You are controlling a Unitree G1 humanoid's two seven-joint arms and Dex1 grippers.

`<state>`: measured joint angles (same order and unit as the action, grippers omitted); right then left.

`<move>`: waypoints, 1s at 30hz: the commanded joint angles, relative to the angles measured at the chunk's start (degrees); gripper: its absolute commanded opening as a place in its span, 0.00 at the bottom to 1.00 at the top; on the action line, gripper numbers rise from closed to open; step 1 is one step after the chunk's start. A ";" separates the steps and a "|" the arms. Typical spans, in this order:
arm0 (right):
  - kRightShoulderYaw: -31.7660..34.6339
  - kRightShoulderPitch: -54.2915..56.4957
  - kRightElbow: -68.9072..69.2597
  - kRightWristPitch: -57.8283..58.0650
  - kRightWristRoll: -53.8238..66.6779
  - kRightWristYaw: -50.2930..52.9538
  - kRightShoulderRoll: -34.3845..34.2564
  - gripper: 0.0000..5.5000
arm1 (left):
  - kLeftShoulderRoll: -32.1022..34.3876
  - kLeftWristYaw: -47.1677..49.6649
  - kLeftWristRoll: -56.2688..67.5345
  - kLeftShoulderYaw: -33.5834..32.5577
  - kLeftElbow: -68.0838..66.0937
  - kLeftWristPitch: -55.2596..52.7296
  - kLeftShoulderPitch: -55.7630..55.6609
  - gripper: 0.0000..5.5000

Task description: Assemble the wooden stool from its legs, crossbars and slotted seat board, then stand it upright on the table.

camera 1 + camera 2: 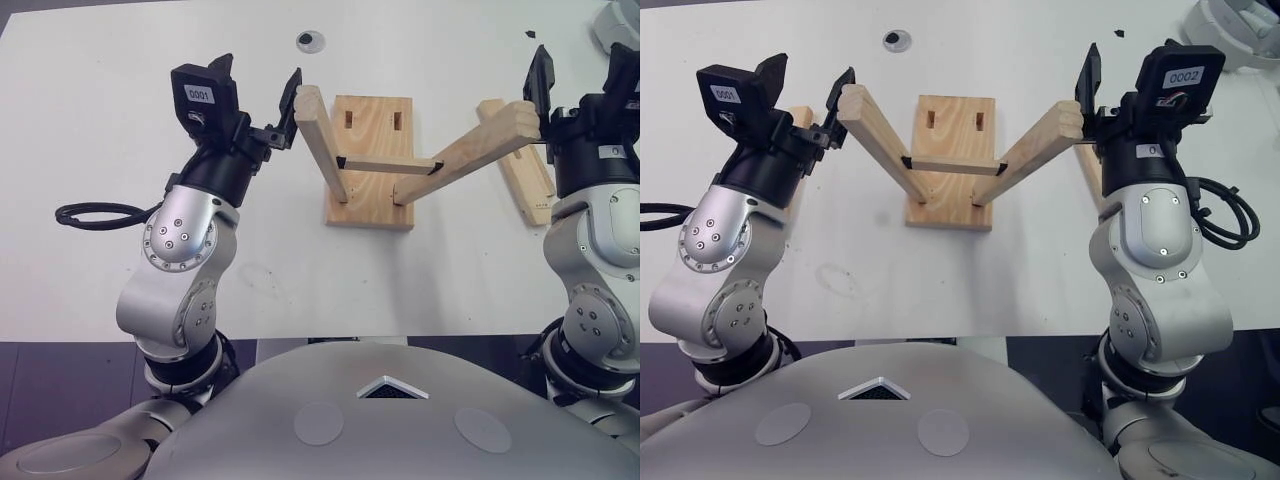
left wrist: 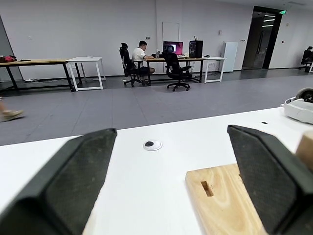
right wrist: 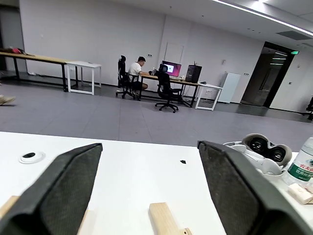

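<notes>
The slotted seat board [image 1: 372,120] lies flat mid-table. On it stands a frame of two legs joined by a crossbar [image 1: 388,165]. The left leg [image 1: 320,140] and right leg [image 1: 470,152] splay outward in a V. My left gripper [image 1: 260,90] is open, and one finger is right beside the left leg's top end. My right gripper [image 1: 580,80] is open too, with a finger next to the right leg's top. Nothing sits between either pair of fingers in the wrist views. A spare leg [image 1: 527,175] lies flat under the right gripper, and another wooden piece [image 1: 800,118] lies behind the left gripper.
A white grommet with a black hole [image 1: 310,40] sits at the back of the white table [image 1: 90,150]. A black cable [image 1: 95,213] loops off my left arm. A white headset [image 3: 261,147] and a bottle [image 3: 302,165] rest at the far right. The table's front edge runs close to my body.
</notes>
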<state>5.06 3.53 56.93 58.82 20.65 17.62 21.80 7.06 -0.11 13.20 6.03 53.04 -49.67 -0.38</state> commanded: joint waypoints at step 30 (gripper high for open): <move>-51.53 16.12 -5.40 14.86 -11.15 -22.48 20.55 0.66 | 2.53 -5.02 -2.32 -1.58 -13.95 17.44 -2.21 0.76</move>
<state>-41.20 24.55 53.50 69.47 5.31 1.26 40.11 9.70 -4.85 11.20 4.57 39.93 -32.87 -1.84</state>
